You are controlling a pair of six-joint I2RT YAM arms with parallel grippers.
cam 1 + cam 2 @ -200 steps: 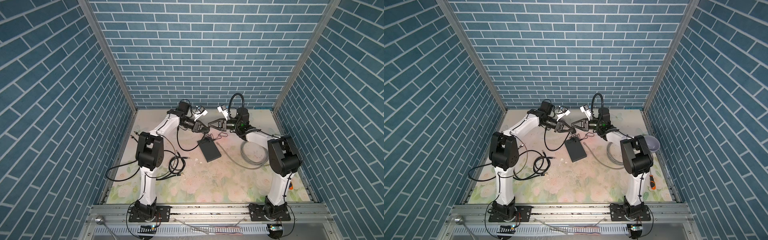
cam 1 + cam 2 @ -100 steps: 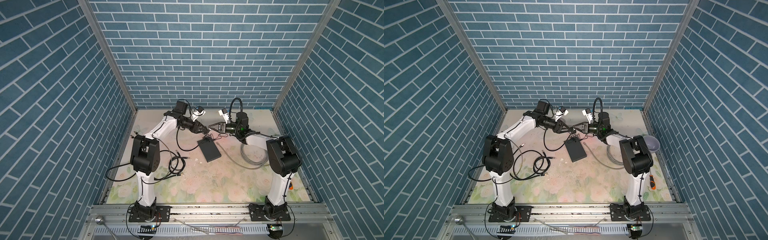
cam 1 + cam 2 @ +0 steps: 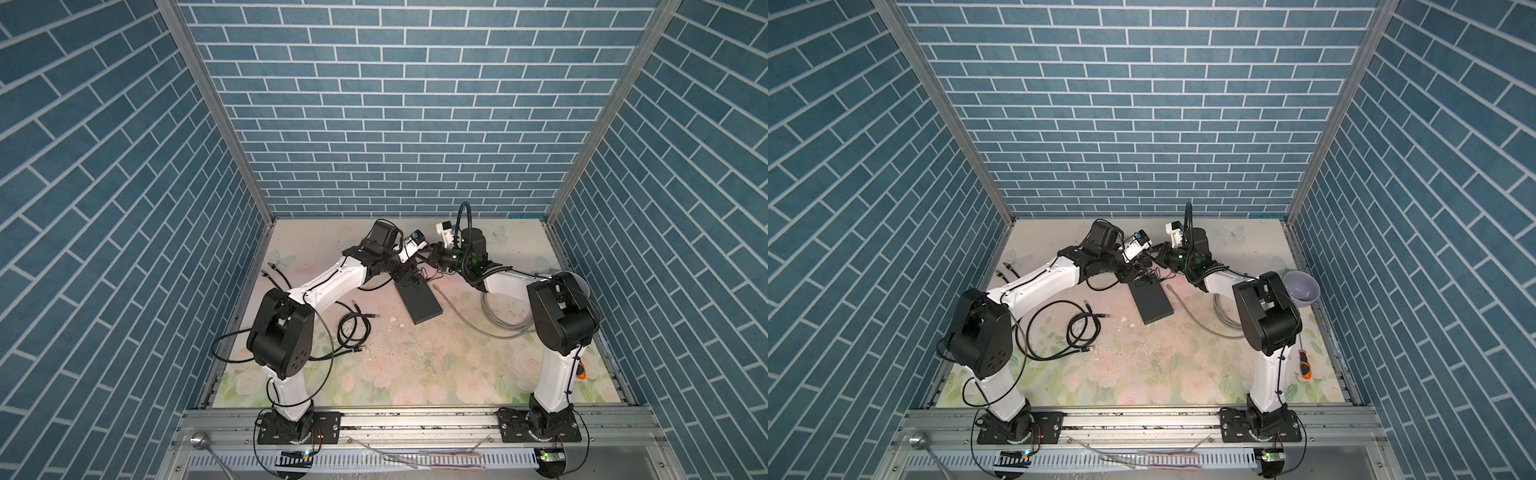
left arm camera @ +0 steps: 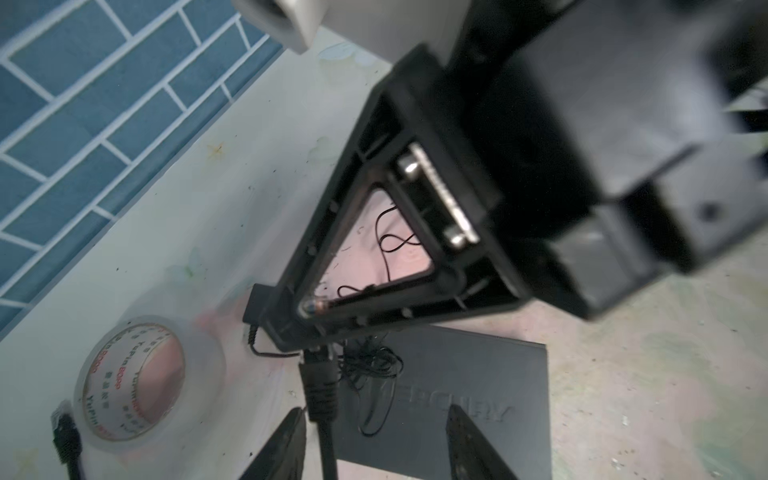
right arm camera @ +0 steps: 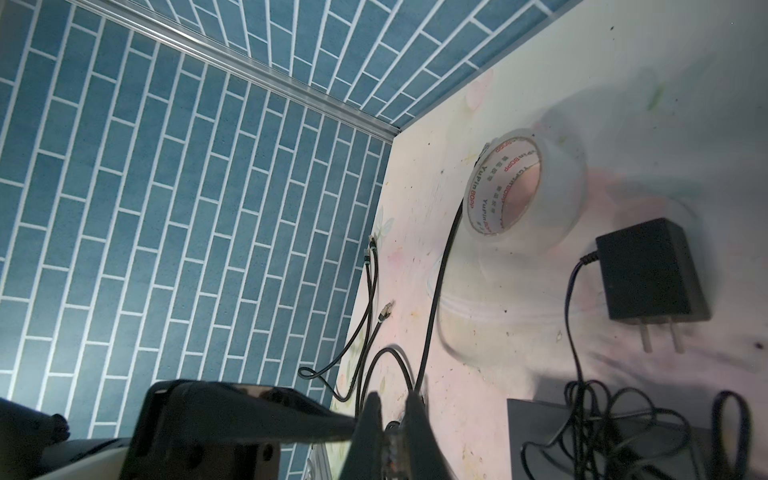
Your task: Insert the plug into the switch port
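A: What's on the table [image 3: 415, 374], by count?
B: One switch [image 3: 419, 300], one tape roll [image 4: 137, 376], one power adapter [image 5: 648, 270].
A: Anything else?
B: One bowl [image 3: 1301, 286], one screwdriver [image 3: 1305, 365], one gray cable [image 3: 487, 309] in a coil.
A: And the black cables [image 3: 1071, 328]?
B: Several, overlapping; I can't get a sure number.

— What's lying on the floral worktop [image 3: 415, 374]?
— The switch [image 3: 419, 301], flat; black cables [image 3: 353, 332] coiled left of it, a grey cable [image 3: 498, 320] right; also a tape roll [image 5: 523, 187], power adapter [image 5: 648, 270], bowl [image 3: 1301, 287], screwdriver [image 3: 1305, 365].
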